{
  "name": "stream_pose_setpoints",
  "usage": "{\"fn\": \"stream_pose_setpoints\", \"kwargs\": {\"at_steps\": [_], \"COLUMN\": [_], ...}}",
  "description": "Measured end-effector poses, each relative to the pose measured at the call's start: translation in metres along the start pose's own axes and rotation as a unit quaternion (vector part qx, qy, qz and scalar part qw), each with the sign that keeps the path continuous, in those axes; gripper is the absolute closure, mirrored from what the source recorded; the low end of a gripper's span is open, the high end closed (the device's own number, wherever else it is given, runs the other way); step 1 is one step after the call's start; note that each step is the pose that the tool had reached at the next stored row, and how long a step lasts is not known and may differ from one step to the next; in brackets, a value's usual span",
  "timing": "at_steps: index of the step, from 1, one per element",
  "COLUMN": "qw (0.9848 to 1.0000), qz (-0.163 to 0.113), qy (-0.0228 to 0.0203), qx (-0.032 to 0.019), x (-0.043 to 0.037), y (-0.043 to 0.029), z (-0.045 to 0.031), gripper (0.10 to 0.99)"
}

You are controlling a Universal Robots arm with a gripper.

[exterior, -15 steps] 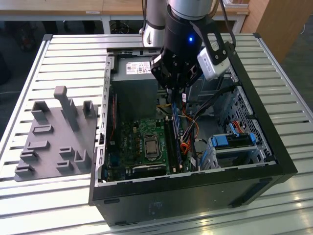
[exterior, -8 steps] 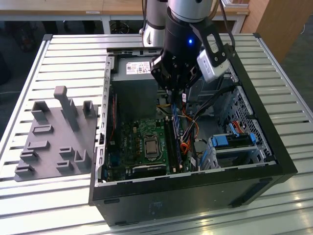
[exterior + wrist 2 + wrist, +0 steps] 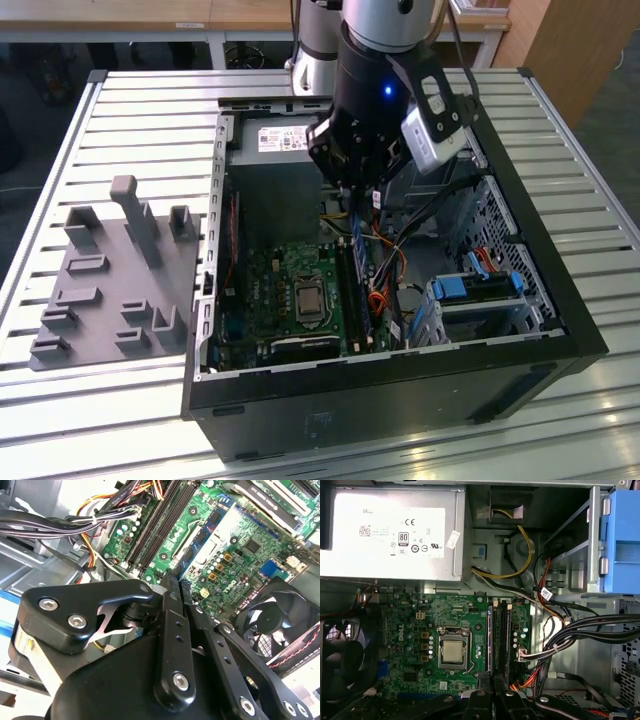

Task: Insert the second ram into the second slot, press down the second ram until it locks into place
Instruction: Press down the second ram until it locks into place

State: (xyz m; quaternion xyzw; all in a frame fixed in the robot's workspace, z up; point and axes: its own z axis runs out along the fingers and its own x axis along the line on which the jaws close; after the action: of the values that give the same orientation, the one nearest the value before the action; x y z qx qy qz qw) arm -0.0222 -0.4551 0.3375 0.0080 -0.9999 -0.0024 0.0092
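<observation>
Our hand (image 3: 492, 680), fingers together on the blue RAM stick, hovers over the RAM slots (image 3: 500, 630); we cannot tell whether the 2nd ram is locked.

Your arm (image 3: 372, 40) enters the exterior view at 12 o'clock and hangs close to vertical. Its wrist (image 3: 378, 110) is turned straight down, with a small blue light (image 3: 387, 92) glowing on it. Your pincer (image 3: 362, 195) points toward 6 o'clock beneath the wrist. In both wrist views its black fingers (image 3: 172, 620) (image 3: 484, 682) lie drawn together, no gap showing between their tips.
</observation>
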Motion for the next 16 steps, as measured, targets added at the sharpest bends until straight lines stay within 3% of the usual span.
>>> {"fn": "stream_pose_setpoints", "kwargs": {"at_steps": [16], "qw": [1.0], "qz": [0.0], "qy": [0.0013], "qx": [0.0001], "x": [-0.0001], "y": [0.0], "z": [0.0093], "gripper": [0.949]}}
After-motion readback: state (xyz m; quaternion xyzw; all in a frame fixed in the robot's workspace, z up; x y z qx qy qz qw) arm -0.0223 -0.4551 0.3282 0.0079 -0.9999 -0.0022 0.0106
